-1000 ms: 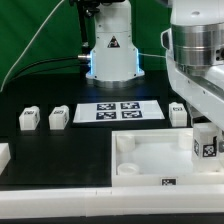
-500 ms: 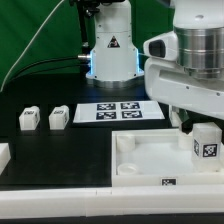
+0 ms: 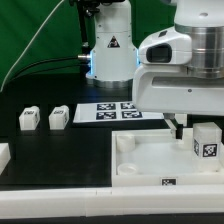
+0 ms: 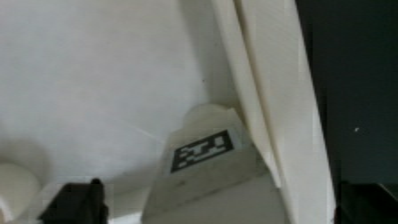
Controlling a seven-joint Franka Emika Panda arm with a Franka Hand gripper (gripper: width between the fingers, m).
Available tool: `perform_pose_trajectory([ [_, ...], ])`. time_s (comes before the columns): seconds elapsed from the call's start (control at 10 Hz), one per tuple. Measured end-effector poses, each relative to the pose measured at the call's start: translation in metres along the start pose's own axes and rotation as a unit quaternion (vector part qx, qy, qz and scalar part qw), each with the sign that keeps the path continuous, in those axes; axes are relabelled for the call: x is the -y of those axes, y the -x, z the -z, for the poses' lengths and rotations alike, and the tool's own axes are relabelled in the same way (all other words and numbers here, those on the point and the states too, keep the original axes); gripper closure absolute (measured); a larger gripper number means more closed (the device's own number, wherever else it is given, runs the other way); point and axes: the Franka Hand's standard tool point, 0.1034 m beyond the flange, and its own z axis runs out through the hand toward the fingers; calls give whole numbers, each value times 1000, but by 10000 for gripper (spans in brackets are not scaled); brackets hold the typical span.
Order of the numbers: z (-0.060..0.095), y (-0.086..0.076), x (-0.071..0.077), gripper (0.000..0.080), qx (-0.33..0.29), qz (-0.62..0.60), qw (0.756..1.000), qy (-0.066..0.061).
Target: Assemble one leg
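A leg [image 3: 205,143], a small white block with a tag on its front, stands in the large white tray's [image 3: 150,165] corner on the exterior view's right. My gripper [image 3: 182,126] hangs just beside and behind it, mostly hidden by the arm's body. In the wrist view the leg's tagged face [image 4: 205,150] lies against the tray's rim [image 4: 267,90], ahead of my open gripper [image 4: 222,205]. One dark fingertip [image 4: 79,200] shows on either side, and nothing is held. Two more legs [image 3: 29,119] [image 3: 59,116] stand on the black table at the exterior view's left.
The marker board [image 3: 120,110] lies behind the tray, in front of the robot's base [image 3: 111,55]. Another white part [image 3: 3,155] shows at the exterior view's left edge. A small tag [image 3: 168,182] sits on the tray's front wall.
The arm has turned at the wrist. It now covers the leg that stood behind the tray on the right. The leg in the tray corner has not moved.
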Motion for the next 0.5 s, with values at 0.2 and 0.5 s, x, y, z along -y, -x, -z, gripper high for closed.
perform_pose_trajectory([
  [0.2,-1,1,0,150,1,10,1000,-2],
  [0.5,-1,0,0,277,1,11,1000,-2],
])
